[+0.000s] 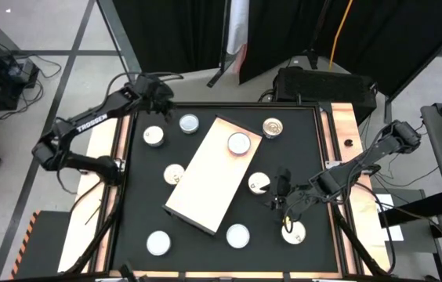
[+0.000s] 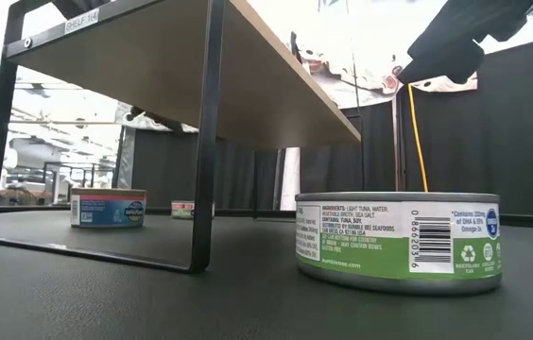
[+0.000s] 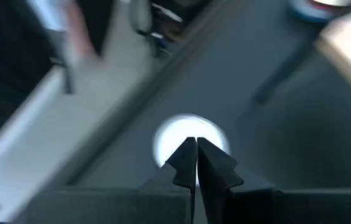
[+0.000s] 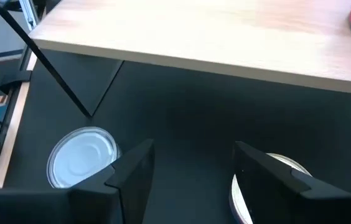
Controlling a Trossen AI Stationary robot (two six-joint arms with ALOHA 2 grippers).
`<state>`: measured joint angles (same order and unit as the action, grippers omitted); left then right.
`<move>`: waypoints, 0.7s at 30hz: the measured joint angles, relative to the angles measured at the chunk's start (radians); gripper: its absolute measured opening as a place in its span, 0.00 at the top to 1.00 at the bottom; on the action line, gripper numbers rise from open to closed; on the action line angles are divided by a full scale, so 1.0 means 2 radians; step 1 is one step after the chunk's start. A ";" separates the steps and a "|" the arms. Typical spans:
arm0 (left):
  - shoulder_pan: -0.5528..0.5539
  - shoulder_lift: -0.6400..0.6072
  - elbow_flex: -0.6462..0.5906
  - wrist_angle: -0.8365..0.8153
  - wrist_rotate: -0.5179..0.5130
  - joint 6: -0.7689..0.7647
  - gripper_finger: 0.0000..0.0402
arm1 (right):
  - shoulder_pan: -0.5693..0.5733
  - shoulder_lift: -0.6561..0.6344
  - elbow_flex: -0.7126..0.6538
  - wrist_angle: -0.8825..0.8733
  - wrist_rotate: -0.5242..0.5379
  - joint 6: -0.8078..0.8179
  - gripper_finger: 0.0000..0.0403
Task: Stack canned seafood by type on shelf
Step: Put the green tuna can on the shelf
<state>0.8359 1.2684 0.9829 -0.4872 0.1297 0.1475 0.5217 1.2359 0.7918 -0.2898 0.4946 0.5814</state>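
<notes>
A: Item one, left side?
B: Left gripper [image 1: 157,98], dark, two-fingered, at the far-left corner of the black tabletop [image 1: 146,196]. Fingers [image 3: 185,163] clenched together, nothing between them. A round silver-lidded tin [image 1: 153,136] lies just beside it; a second silver tin [image 1: 189,122] sits near.

A: Centre?
B: Long pale beige wooden shelf [image 1: 213,174], set diagonally on thin black metal legs [image 2: 205,142]. One silver-lidded tin [image 1: 239,143] rests on its far end. A tin [image 1: 175,174] lies against its left edge, another [image 1: 259,183] just off its right edge. Two silver tins sit near the front, one [image 1: 158,243] at left, one [image 1: 237,235] by the shelf's near corner. A golden-brown-topped tin [image 1: 273,127] lies at the far right.

A: Right side?
B: Right gripper [image 1: 282,205], fingers [image 4: 132,171] spread and released, hovering near a tin [image 1: 293,231] at front right, grasping nothing.
</notes>
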 joint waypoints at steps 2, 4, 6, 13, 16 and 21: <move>0.002 0.008 0.000 0.004 -0.028 0.010 0.96 | 0.000 -0.004 0.000 -0.003 -0.001 0.008 0.48; 0.001 0.017 0.000 0.007 -0.043 0.013 0.96 | 0.000 -0.009 0.000 -0.013 -0.002 0.017 0.48; 0.001 0.028 0.000 0.011 -0.045 0.012 0.96 | 0.000 -0.016 0.000 -0.015 -0.003 0.028 0.48; 0.010 0.079 0.000 0.017 -0.024 0.009 0.96 | 0.000 -0.045 0.000 -0.015 -0.001 0.036 0.48; 0.019 0.106 0.000 0.009 0.018 -0.001 0.96 | -0.003 -0.059 0.000 -0.014 0.006 0.034 0.48; 0.024 0.139 0.000 0.005 0.051 -0.005 0.96 | -0.011 -0.076 0.000 -0.014 0.031 0.022 0.48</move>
<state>0.8833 1.5469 0.9825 -0.4763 0.2317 0.1383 0.5005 1.0832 0.7919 -0.3171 0.5560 0.6263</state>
